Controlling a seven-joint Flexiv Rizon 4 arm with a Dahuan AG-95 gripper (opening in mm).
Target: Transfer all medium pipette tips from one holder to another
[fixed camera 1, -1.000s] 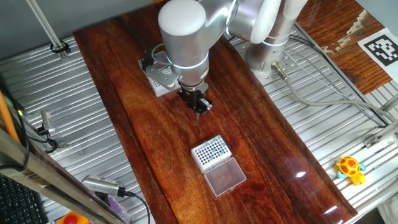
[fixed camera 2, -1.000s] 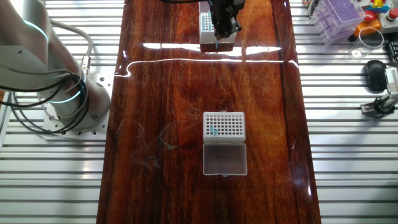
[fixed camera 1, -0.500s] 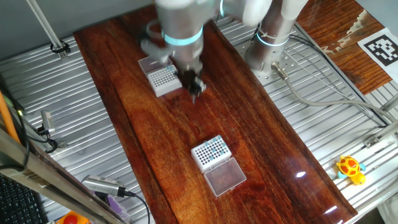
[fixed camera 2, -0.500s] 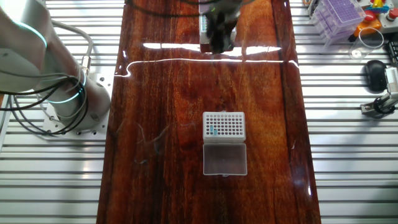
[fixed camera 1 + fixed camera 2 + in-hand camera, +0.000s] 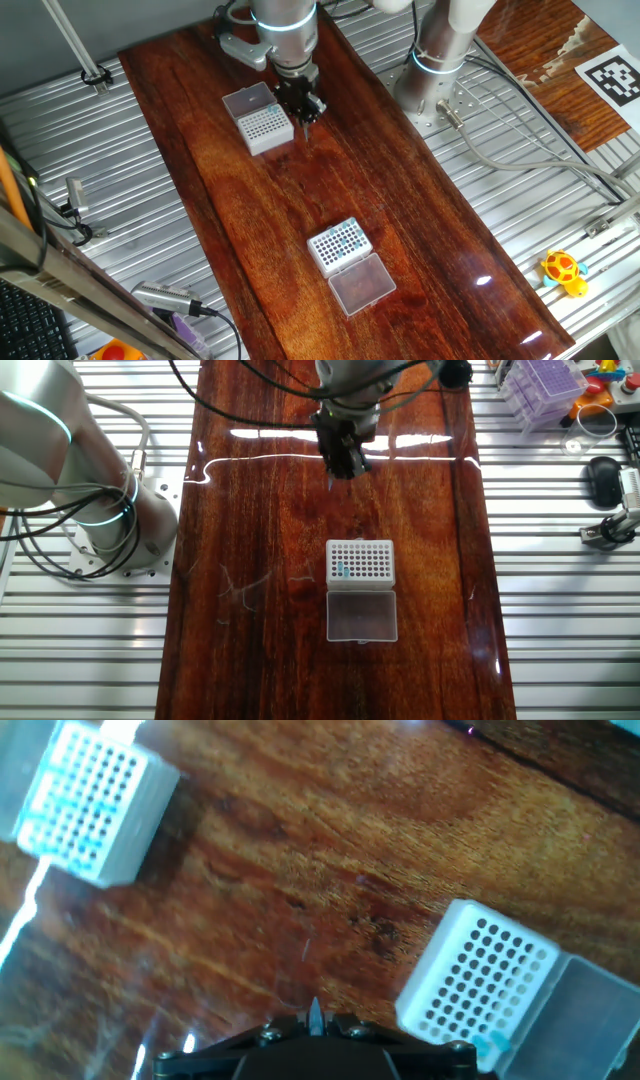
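My gripper (image 5: pixel 306 108) (image 5: pixel 343 460) (image 5: pixel 314 1020) is shut on one thin pipette tip (image 5: pixel 314 1010) that points down from between the jaws. It hangs over bare wood just beside the far white holder (image 5: pixel 262 126) (image 5: pixel 90 795), which carries several teal medium pipette tips. The near white holder (image 5: pixel 338 244) (image 5: pixel 360 560) (image 5: pixel 478 982) lies farther down the table with its clear lid (image 5: pixel 362 284) open flat. Many teal tips (image 5: pixel 343 570) stand scattered across its grid. In the other fixed view the arm hides the far holder.
The dark wooden tabletop (image 5: pixel 400 200) is flanked by ribbed metal strips. The arm's base (image 5: pixel 435 80) stands at the table's edge, with cables beside it. A purple rack (image 5: pixel 545 385) and small items sit off the wood at one corner.
The arm has swung and risen a little. The gripper has come from the middle of the table and now hangs over bare wood beside the far holder, still holding the tip.
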